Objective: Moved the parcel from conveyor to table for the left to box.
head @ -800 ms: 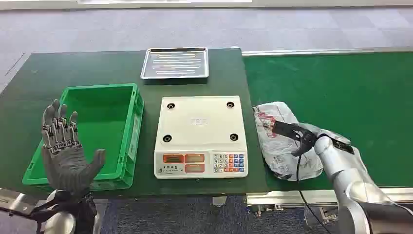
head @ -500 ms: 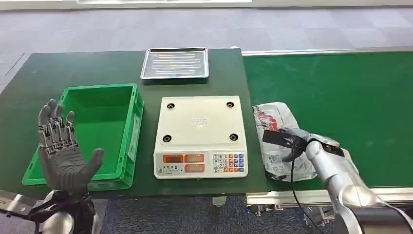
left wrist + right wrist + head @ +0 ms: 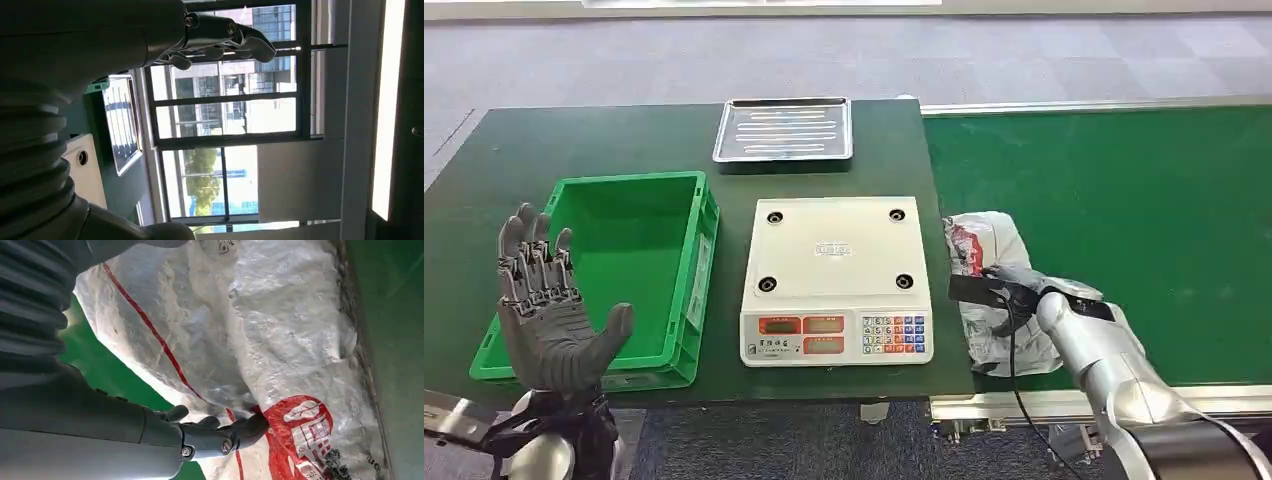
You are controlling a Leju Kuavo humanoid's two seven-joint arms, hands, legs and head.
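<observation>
At conveyor edge: crumpled white plastic parcel with red print point(image 3: 986, 262) touched by right hand point(image 3: 1014, 292); left hand point(image 3: 552, 312) raised, fingers spread, empty.

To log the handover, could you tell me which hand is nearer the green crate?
Left. The left hand is raised, open, over the green crate's near-left corner; the right hand is on the parcel, to the right of the scale.

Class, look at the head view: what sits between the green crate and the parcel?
The white scale stands between the green crate and the parcel, seen in the head view.
</observation>
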